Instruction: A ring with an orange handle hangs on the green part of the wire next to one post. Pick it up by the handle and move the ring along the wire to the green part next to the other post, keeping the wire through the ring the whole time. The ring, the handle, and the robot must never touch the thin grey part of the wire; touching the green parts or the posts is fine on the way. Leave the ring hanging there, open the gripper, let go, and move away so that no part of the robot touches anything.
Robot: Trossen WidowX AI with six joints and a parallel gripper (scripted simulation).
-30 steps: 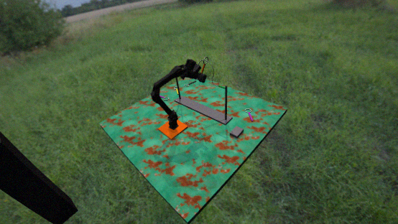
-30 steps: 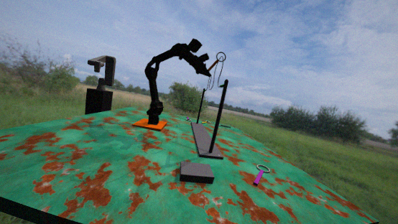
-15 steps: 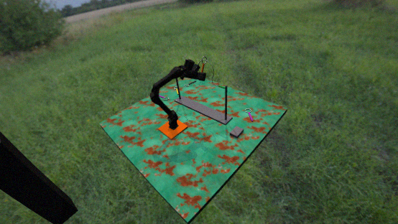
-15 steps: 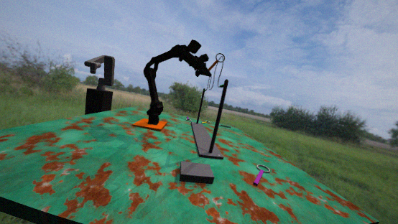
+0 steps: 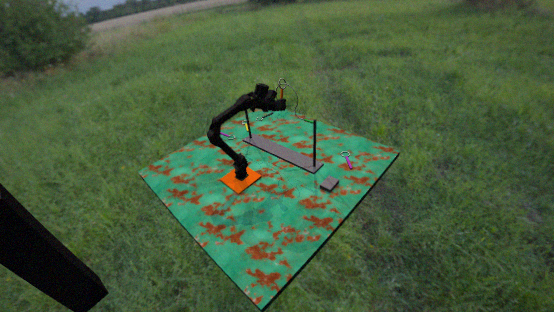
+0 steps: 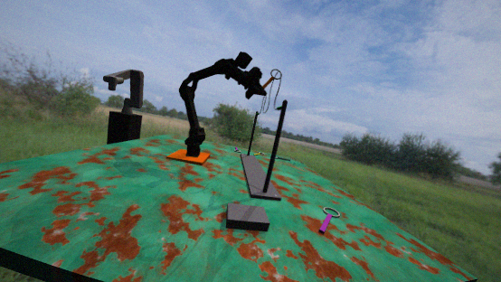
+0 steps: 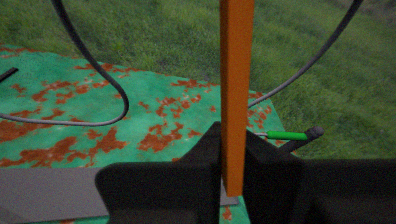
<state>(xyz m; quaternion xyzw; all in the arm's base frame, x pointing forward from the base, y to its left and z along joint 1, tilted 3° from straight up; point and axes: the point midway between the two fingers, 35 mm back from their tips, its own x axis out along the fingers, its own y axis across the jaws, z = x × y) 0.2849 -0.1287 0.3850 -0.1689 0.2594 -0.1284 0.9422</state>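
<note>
From my seat away from the rig I am looking left to right, beginning at the orange base plate (image 5: pixel 227 183) (image 6: pixel 175 156), where the arm is standing and reaching over the grey strip (image 5: pixel 280 151) (image 6: pixel 254 173) from one side, probably to keep its links off the wire. The far post (image 5: pixel 248 125) (image 6: pixel 253 134) is rising behind the gripper (image 5: pixel 283 104) (image 6: pixel 263 91) (image 7: pixel 232 165), which is pinching the orange handle (image 5: pixel 281 93) (image 6: pixel 269 82) (image 7: pixel 237 75) near its lower end. That low grip is leaving space between the black fingers and the thin grey wire (image 5: pixel 297 100) (image 6: pixel 280 90) (image 7: pixel 327 46).

The ring (image 5: pixel 282 83) (image 6: pixel 276 74) is sitting above the handle, up at the wire's high bend; it seems to be encircling the wire, though at this size I cannot swear to it. To the right the wire is dipping before meeting the green part (image 5: pixel 309 121) (image 6: pixel 278 108) (image 7: pixel 286 135) at the near post (image 5: pixel 315 144) (image 6: pixel 275 146) (image 7: pixel 315 132). I judge that dip the main hazard, wanting the ring turned as the wire turns. The grey block (image 5: pixel 329 183) (image 6: pixel 247 217) and magenta-handled ring (image 5: pixel 348 161) (image 6: pixel 326 222) are lying nearer me, out of the way.
</note>
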